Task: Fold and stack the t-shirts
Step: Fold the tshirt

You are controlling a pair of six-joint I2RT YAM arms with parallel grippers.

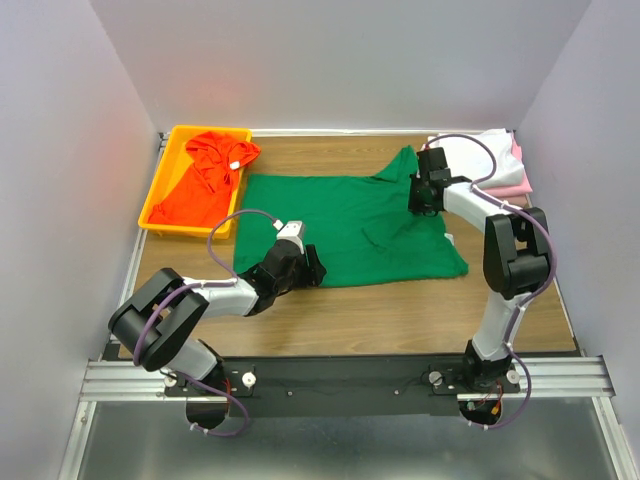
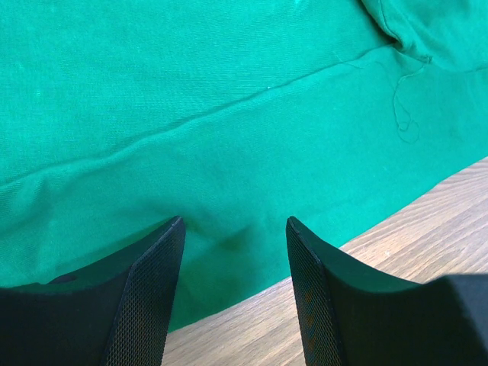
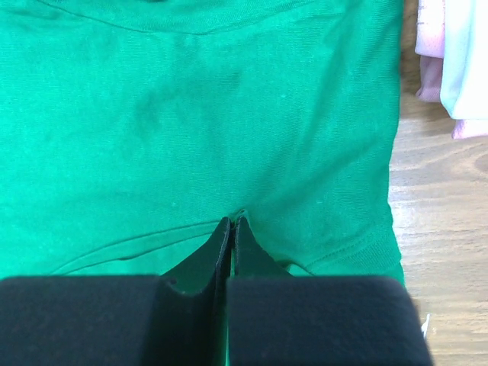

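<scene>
A dark green t-shirt lies spread flat across the middle of the wooden table. My left gripper stands open over its near left hem, with green cloth and bare wood between the fingers. My right gripper is at the shirt's far right, by the sleeve. There its jaws are shut, pinching a small ridge of the green cloth. An orange-red t-shirt with a white neck tag lies crumpled at the back left. A white t-shirt rests on a pink one at the back right.
A yellow plastic tray at the back left holds the orange-red shirt. The pink and white cloth edges show just right of the green shirt. White walls close in the table on three sides. Bare wood runs along the near edge.
</scene>
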